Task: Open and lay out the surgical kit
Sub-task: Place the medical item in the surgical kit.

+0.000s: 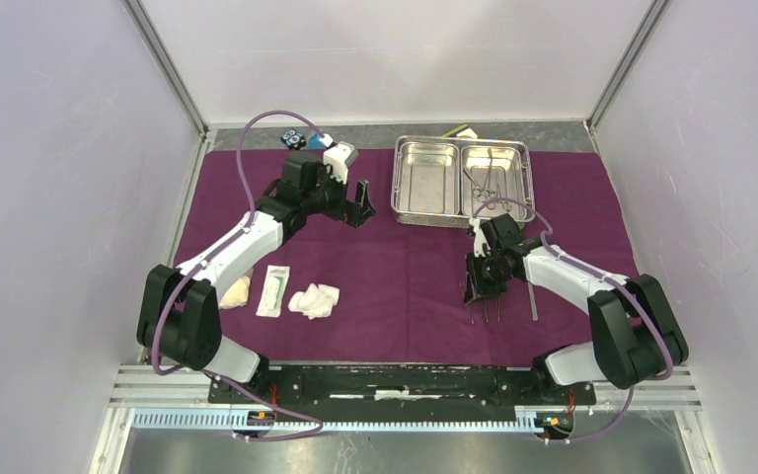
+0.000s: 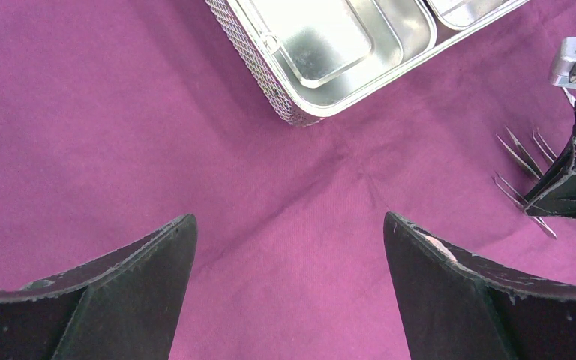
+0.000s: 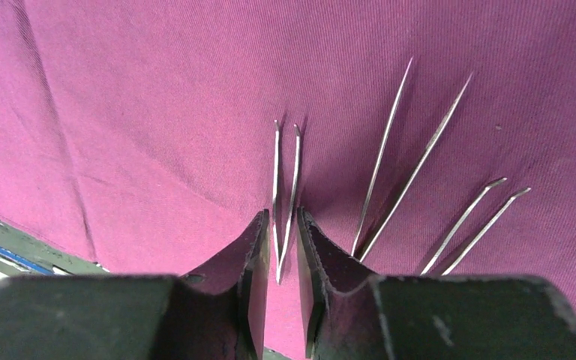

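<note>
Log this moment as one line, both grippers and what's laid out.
left gripper open, empty, over cloth | right gripper narrow gap around tweezers, grip unclear | gauze, packet laid out | clamps in tray

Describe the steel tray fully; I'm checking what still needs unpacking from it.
The steel tray is a shiny rectangular pan split into two compartments, with a fine mesh outer wall that shows in the left wrist view. It sits flat on the purple cloth, at the cloth's far edge, right of centre. The left compartment looks empty. The right one holds slim scissors-like clamps.
</note>
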Robot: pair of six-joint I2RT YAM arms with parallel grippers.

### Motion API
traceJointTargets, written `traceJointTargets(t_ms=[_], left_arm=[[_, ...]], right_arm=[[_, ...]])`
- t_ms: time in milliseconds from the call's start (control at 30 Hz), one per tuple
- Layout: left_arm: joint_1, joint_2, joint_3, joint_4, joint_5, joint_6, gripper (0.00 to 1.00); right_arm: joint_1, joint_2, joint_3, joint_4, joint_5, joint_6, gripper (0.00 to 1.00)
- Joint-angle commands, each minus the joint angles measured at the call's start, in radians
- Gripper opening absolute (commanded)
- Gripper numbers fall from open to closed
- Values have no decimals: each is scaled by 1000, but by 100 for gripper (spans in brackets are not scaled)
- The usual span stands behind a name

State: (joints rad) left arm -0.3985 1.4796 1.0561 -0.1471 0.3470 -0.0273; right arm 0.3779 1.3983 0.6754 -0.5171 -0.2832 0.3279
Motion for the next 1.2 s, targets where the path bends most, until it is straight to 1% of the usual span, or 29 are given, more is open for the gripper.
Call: traceJointTargets(t_ms=[0, 500, 1167], left_arm=[[4, 0, -4, 37, -2, -23, 100], [5, -4, -11, 40, 8, -26, 100], [5, -6, -15, 43, 13, -30, 100]], right_arm=[[6, -25, 48, 11, 8, -7, 25], [6, -7, 67, 9, 50, -23, 25], [4, -5, 73, 12, 80, -37, 23]])
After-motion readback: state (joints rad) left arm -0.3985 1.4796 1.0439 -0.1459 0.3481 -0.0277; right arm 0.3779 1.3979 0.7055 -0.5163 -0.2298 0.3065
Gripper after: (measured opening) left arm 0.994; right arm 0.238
